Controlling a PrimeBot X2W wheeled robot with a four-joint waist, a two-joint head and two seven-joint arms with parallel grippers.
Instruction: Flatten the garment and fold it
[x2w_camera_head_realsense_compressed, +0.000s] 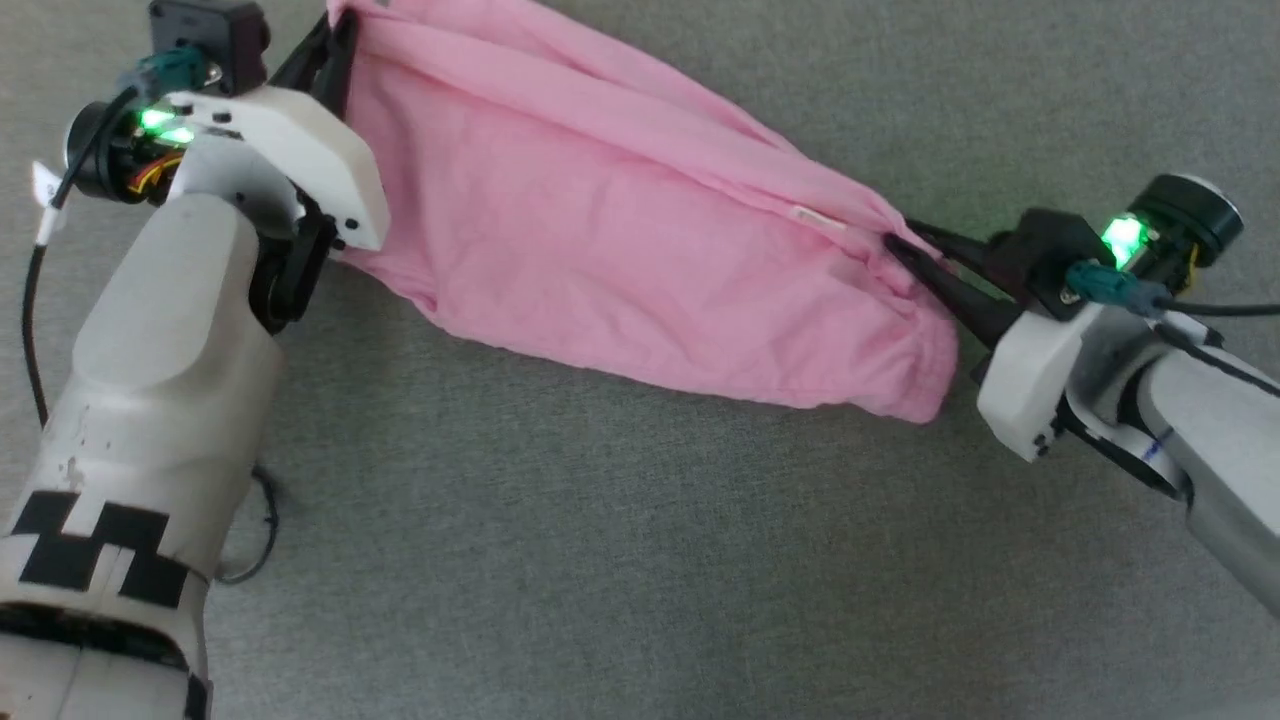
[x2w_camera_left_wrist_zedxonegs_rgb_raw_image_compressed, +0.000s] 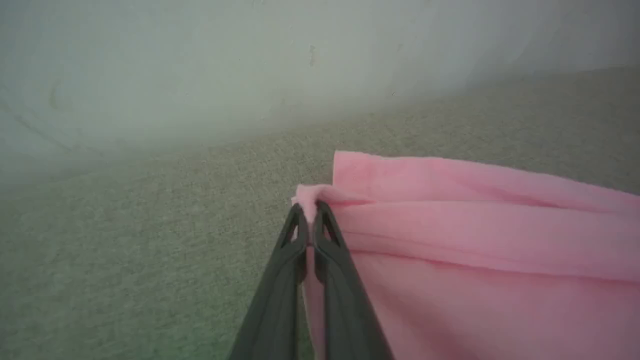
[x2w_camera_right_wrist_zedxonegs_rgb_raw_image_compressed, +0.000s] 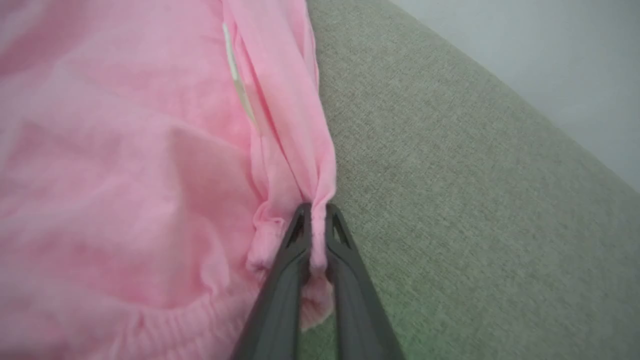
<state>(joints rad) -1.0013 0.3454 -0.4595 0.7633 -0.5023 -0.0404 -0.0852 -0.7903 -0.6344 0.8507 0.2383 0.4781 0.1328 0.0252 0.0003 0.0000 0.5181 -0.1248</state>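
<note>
Tension runs along the far hem of the garment (x2w_camera_head_realsense_compressed: 620, 250), which is stretched between the two grippers over the grey fabric surface (x2w_camera_head_realsense_compressed: 600, 560). In the head view the pink cloth slants from the far left of that surface down towards its right side. Long folds follow the pulled edge, and the rest sags towards the near side in a loose, wrinkled sheet. Whether that lower part rests on the surface or hangs just above it cannot be told.

The left gripper (x2w_camera_head_realsense_compressed: 343, 28) has its fingers pressed together on a small pinch of the left corner. In the left wrist view a nub of pink pokes out past the tips of the left gripper (x2w_camera_left_wrist_zedxonegs_rgb_raw_image_compressed: 307, 209), and the cloth spreads away to the right of the fingers.

The right gripper (x2w_camera_head_realsense_compressed: 895, 240) is likewise closed tight, on a bunched twist of fabric at the garment's right end. In the right wrist view the twist passes between the tips of the right gripper (x2w_camera_right_wrist_zedxonegs_rgb_raw_image_compressed: 315, 209). A narrow white label (x2w_camera_right_wrist_zedxonegs_rgb_raw_image_compressed: 240, 87) lies just beyond on the cloth, and the gathered waistband (x2w_camera_right_wrist_zedxonegs_rgb_raw_image_compressed: 165, 320) curves near the fingers on their left. The label (x2w_camera_head_realsense_compressed: 818, 218) also shows in the head view, close to the right gripper.

Beyond the surface's far edge a pale wall (x2w_camera_right_wrist_zedxonegs_rgb_raw_image_compressed: 525, 45) rises.
</note>
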